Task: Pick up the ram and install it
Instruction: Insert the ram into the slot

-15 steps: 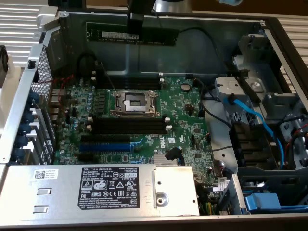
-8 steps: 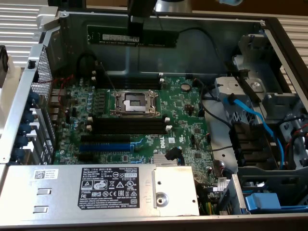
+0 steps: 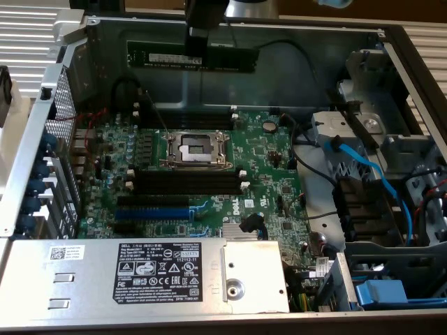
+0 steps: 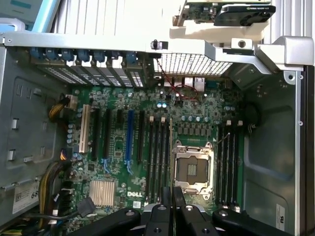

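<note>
The ram (image 3: pixel 160 56) is a long dark stick with a white label strip, hanging level above the far part of the open computer case. My gripper (image 3: pixel 198 31) comes down from above and is shut on the stick near its middle. In the wrist view the ram (image 4: pixel 171 157) shows edge-on as a thin line running out from between the black fingers (image 4: pixel 165 199). Below lies the green motherboard (image 3: pixel 265 160) with a bank of empty black slots (image 3: pixel 188 183) near the socket and another bank (image 3: pixel 188 120) on its far side. The stick touches no slot.
The CPU socket (image 3: pixel 195 148) sits between the two slot banks. A blue slot (image 3: pixel 155 210) and a small heatsink (image 3: pixel 241 232) lie nearer the power supply (image 3: pixel 140 272). Blue cables (image 3: pixel 363 167) and drive bays fill the exterior view's right. The case's metal walls (image 3: pixel 42 132) ring the board.
</note>
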